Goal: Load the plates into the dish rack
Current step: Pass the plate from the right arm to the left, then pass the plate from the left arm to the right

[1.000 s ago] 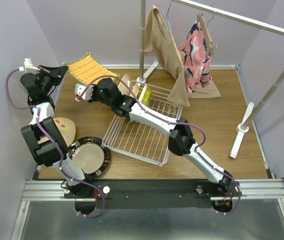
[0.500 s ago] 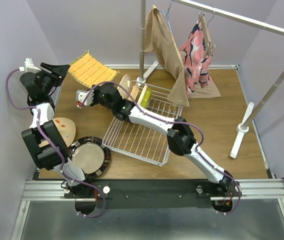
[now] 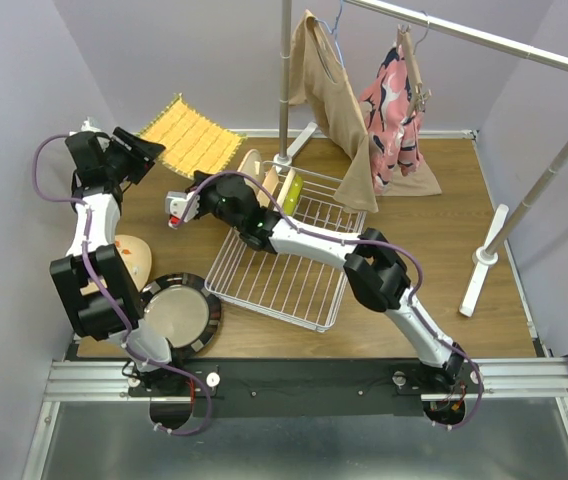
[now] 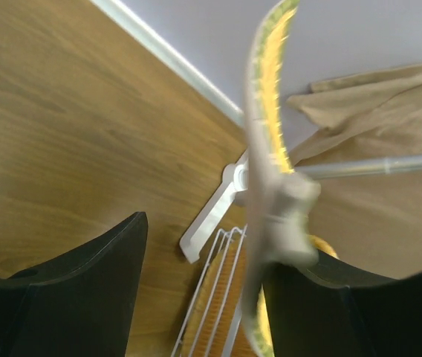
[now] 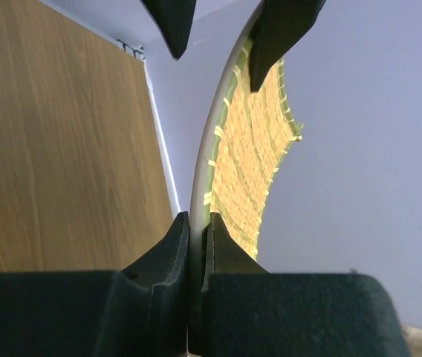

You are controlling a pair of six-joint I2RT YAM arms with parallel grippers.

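left gripper [image 4: 203, 249]: you have it wide open. Its fingers [image 4: 85, 282] sit either side of the near edge of the yellow woven mat [image 3: 196, 140] and grip nothing. The edge is closer to one finger than the other; can't tell if it touches.
right gripper [image 5: 195, 219]: clamped down tight on the mat's near edge, with the thin rim pinched between both fingertips. That's your only hold on it.
mat: off the table [image 3: 434, 260], tilted up, spanning from one gripper to the other. It's edge-on and blurred in the left wrist view.
dish rack [image 3: 282, 272]: just beside the right gripper, on the side its own arm comes from. The right forearm runs across it. It's well apart from the left gripper.
plates in rack: about four stand on edge at the rack end nearest your right gripper, the cream plate [image 3: 253, 168] and the lime green plate [image 3: 291, 190] among them.
plates on table: the tan floral plate [image 3: 130, 258] and the dark-rimmed silvery plate [image 3: 176, 313] both lie flat, back toward the left arm's base from the left gripper. The silvery one is nearer the base. The left arm partly covers the tan one.
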